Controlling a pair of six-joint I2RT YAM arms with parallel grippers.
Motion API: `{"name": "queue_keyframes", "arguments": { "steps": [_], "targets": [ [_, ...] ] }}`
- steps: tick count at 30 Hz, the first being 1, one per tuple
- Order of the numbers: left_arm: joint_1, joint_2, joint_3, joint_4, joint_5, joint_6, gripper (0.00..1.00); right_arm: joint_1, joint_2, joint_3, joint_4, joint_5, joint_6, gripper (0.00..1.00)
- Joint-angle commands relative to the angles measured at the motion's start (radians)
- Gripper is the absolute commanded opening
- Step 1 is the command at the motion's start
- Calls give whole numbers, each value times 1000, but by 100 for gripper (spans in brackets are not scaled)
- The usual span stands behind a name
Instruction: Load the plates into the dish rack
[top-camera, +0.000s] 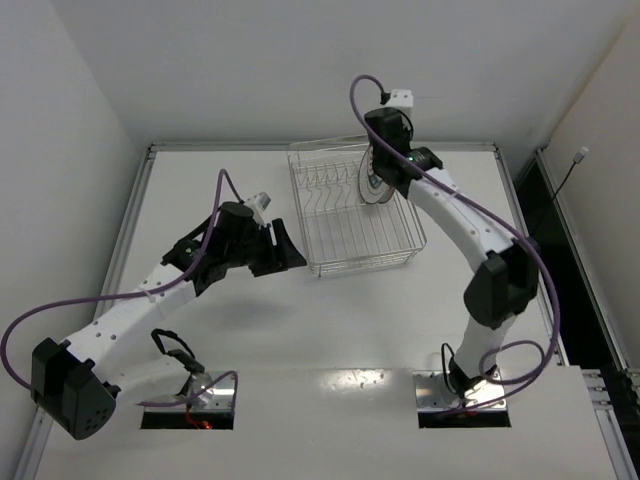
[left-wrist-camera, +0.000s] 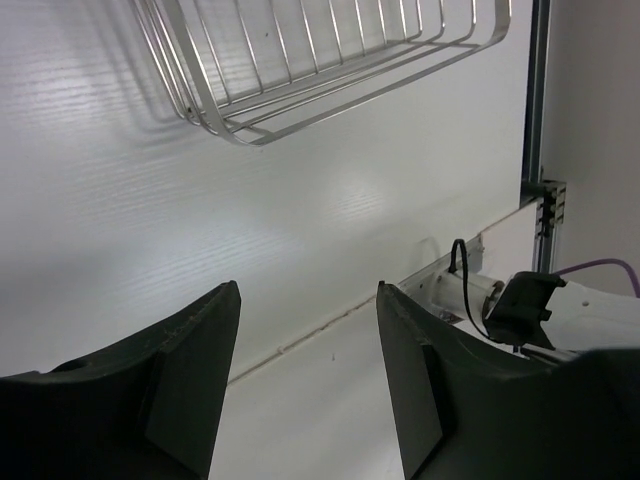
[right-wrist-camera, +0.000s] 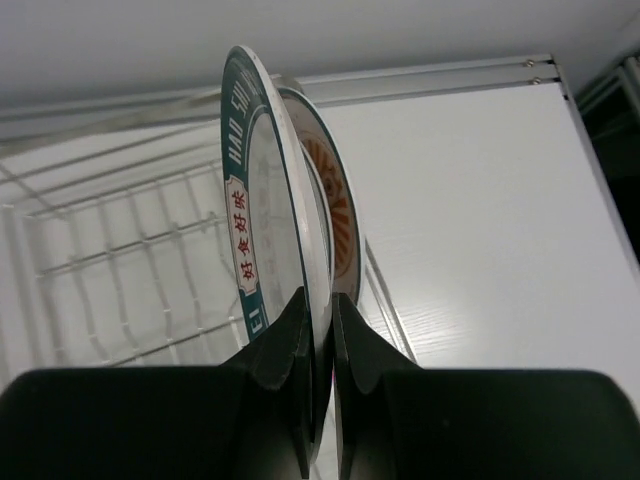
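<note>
One teal-rimmed plate (top-camera: 376, 186) stands on edge over the rack (top-camera: 345, 235), upper middle of the top view, under the right tool (top-camera: 385, 168). The left tool (top-camera: 287, 246) hangs just left of the rack.

Left wrist view: its fingers (left-wrist-camera: 190, 350) gape, empty, above bare table (left-wrist-camera: 200, 200).

Right wrist view: the right fingers (right-wrist-camera: 285, 350) pinch that plate's rim, with an orange-centred plate (right-wrist-camera: 338, 200) just behind. The hold looks thin, so a tilt could knock the neighbour or miss the prongs.

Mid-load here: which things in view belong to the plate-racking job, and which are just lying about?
Job:
- dish rack
- teal-rimmed plate, pinched by the right claw
- orange sunburst plate, upright behind it
- left claw, open, empty

Just there:
- purple cables on the arms
- white table
</note>
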Motion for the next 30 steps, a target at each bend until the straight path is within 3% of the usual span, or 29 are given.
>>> {"name": "queue_keyframes", "arguments": {
  "steps": [1,18,22,24,30],
  "targets": [
    [5,-15,-1,-10,3,21,54,3,67,126,50,150,-98,0],
    [5,-15,-11,-47,-6,31,54,-53,381,197,169,-63,-154,0],
    [5,-15,-11,-47,4,31,54,-62,402,208,115,-107,-145,10],
    [5,-4,-11,-47,5,31,54,-62,402,208,71,-121,-116,10],
    [14,16,9,-37,-70,18,54,-71,231,131,-45,-271,-73,42]
  ]
}}
